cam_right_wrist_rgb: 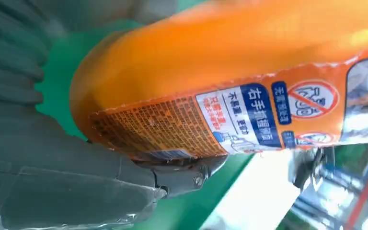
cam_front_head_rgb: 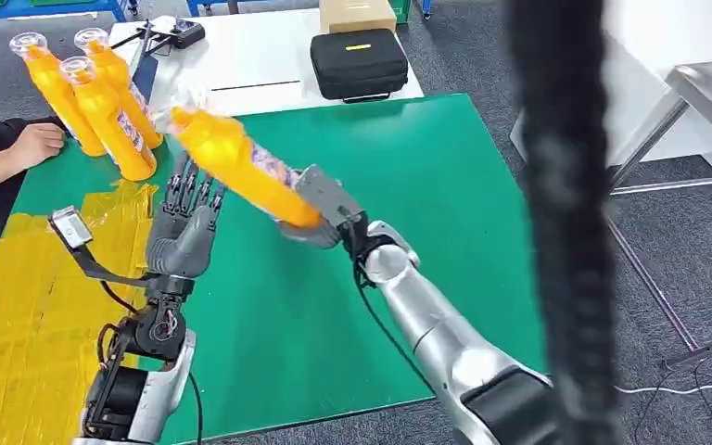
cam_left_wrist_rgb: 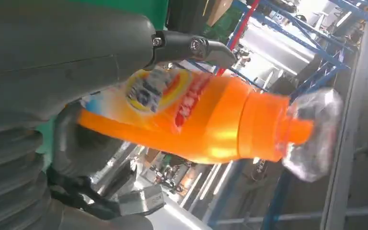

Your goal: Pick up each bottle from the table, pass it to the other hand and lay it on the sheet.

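Observation:
My right hand (cam_front_head_rgb: 330,211) grips the base of an orange bottle (cam_front_head_rgb: 239,159) and holds it slanted above the green table (cam_front_head_rgb: 445,185), clear cap toward the far left. My left hand (cam_front_head_rgb: 182,230) stands upright just under the bottle's middle, fingers spread and reaching its underside. In the left wrist view the bottle (cam_left_wrist_rgb: 206,120) lies across the left hand (cam_left_wrist_rgb: 52,62), thumb above the label and not closed on it. The right wrist view shows the bottle's label (cam_right_wrist_rgb: 230,72) pressed against my right hand (cam_right_wrist_rgb: 52,182). Three more orange bottles (cam_front_head_rgb: 102,116) stand at the far left. The yellow sheet (cam_front_head_rgb: 19,306) lies at the near left.
A person's hand (cam_front_head_rgb: 35,144) rests on the table's left edge beside the standing bottles. Behind the green table, a white table (cam_front_head_rgb: 241,56) carries a black case (cam_front_head_rgb: 358,63), a cardboard box (cam_front_head_rgb: 356,13) and a controller (cam_front_head_rgb: 172,35). A blurred black post (cam_front_head_rgb: 565,222) hangs close on the right.

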You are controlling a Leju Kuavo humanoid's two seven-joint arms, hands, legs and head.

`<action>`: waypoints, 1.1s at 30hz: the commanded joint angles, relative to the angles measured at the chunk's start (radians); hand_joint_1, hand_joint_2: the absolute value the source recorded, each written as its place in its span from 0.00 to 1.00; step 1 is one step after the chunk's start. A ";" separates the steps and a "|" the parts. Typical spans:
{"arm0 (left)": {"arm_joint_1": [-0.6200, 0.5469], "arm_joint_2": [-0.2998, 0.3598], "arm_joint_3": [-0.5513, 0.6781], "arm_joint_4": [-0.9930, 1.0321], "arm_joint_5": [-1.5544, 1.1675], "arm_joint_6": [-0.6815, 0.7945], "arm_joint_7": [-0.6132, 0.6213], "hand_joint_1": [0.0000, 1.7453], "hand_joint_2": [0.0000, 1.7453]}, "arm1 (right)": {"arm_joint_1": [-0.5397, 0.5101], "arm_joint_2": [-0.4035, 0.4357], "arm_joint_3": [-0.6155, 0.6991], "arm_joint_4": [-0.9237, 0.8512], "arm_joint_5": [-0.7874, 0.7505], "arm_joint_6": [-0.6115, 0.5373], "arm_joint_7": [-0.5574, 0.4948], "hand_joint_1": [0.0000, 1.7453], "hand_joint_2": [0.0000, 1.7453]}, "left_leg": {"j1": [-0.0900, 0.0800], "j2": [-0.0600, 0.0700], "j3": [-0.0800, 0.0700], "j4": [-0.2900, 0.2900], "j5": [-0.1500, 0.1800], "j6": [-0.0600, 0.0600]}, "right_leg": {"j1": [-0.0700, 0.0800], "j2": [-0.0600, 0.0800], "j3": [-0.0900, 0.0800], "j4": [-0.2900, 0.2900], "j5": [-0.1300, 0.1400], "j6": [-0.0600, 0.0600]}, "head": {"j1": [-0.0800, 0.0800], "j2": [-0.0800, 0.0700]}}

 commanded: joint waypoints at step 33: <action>-0.075 -0.005 0.114 0.096 -0.267 0.269 -0.101 0.00 1.00 | 0.010 0.081 0.724 0.033 -0.099 -0.132 0.209 1.00 1.00 | 0.003 -0.002 0.003 0.000 -0.002 -0.003 | 0.002 -0.004 0.004 0.000 -0.003 -0.001 | 0.000 0.000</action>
